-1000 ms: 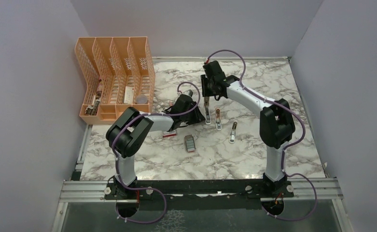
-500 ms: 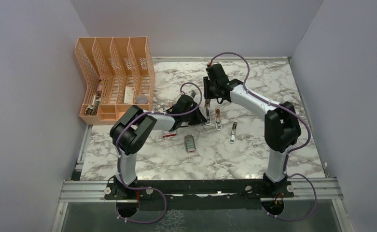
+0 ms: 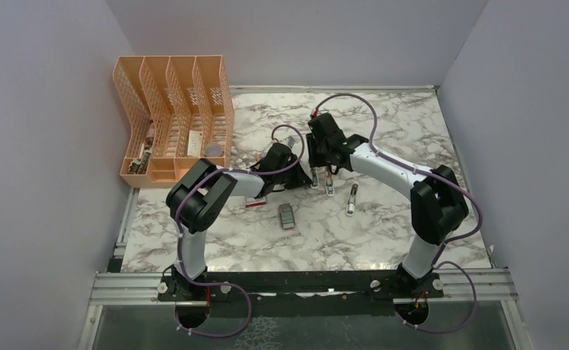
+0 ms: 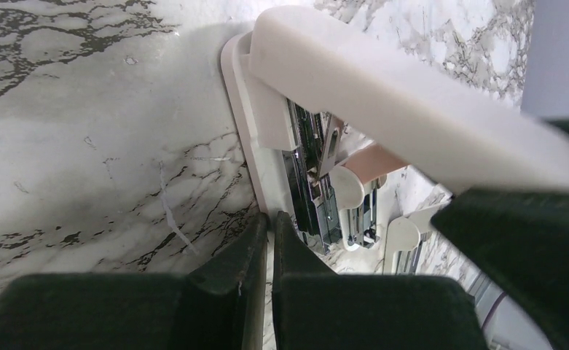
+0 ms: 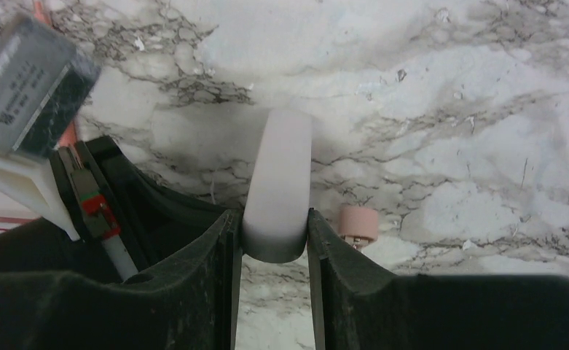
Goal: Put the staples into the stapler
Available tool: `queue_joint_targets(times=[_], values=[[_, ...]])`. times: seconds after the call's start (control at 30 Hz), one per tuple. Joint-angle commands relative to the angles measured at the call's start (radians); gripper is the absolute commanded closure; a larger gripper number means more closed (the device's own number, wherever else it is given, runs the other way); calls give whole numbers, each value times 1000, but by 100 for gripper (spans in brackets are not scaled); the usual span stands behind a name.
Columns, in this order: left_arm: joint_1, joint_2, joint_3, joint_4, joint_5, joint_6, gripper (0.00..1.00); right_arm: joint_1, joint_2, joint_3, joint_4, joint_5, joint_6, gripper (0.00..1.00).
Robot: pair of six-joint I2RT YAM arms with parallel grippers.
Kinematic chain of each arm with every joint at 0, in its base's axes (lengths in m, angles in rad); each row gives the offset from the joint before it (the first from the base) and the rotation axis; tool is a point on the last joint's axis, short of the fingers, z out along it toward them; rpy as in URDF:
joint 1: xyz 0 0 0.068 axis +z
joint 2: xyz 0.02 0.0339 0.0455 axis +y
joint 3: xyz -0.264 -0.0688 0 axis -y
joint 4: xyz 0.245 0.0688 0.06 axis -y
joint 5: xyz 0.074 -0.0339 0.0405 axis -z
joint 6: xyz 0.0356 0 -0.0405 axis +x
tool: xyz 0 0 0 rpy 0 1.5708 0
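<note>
The white stapler [image 3: 314, 176] lies at mid-table with its lid [image 4: 412, 109] swung up off the base [image 4: 256, 146], and the silver magazine [image 4: 310, 182] shows. My right gripper [image 3: 318, 162] is shut on the lid's free end [image 5: 276, 189]. My left gripper [image 4: 270, 219] is shut, its tips pinching the thin near end of the base; in the top view it [image 3: 299, 177] sits just left of the stapler. The grey staples [image 3: 287, 216] lie loose nearer me. The red-and-white box [image 3: 256, 203] lies beside my left arm.
Two more small staplers [image 3: 329, 182] [image 3: 352, 198] lie just right of the held one; one has a pink end [image 5: 358, 224]. An orange file rack [image 3: 175, 117] stands at the back left. Grey walls close in the table.
My right gripper has moved toward me, keeping hold of the stapler lid. My left gripper has stayed at the stapler's base.
</note>
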Motion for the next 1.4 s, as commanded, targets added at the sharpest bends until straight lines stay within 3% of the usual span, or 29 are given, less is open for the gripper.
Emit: queue_joint_targets(times=[0.0,0.43,0.9,1.07,1.37], values=[[4,61,-30,-32,-64,15,95,44,-49,-64,-57,-29,78,74],[14,18,-45,-31,-40,0,94,82,8,-187,47,-31,132,74],[42,-165,-126,-55,-94,-2,88,94,109,-155,36,24,164,76],[42,-204,-120,-91,-110,26,86,95,87,-105,20,35,155,72],[43,-387,-188,-174,-341,27,85,95,170,26,13,7,121,69]])
